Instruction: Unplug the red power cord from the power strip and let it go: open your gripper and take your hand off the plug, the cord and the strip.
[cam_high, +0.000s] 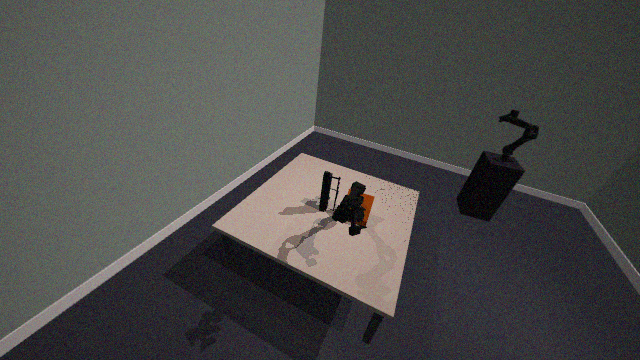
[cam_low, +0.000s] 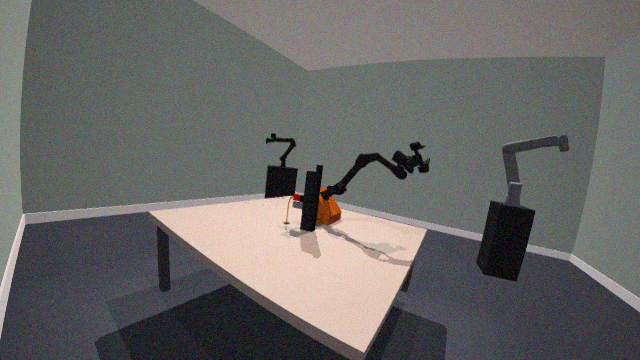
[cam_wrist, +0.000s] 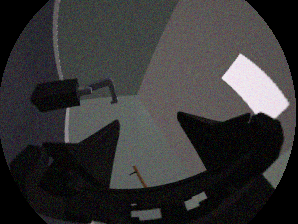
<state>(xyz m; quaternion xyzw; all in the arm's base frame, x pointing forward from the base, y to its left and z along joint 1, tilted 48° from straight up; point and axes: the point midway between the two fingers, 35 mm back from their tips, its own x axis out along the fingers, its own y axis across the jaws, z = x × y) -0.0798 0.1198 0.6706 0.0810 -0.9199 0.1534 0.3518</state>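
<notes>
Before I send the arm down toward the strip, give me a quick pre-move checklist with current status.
1. Gripper open and holding nothing: ok, the fingers stand wide apart.
2. Gripper away from the upright black power strip: ok, it hangs high in the air, off to the side.
3. Red plug seated in the strip: ok, it sits against the strip's side in the exterior view, so unplugging is not yet done.
4. Thin cord hanging free down to the beige table: ok.
5. Plug in the wrist view: cannot tell, a small tan stick shows near the bottom, besides walls and a distant arm.
6. Strip fixed to the table: cannot tell.
</notes>
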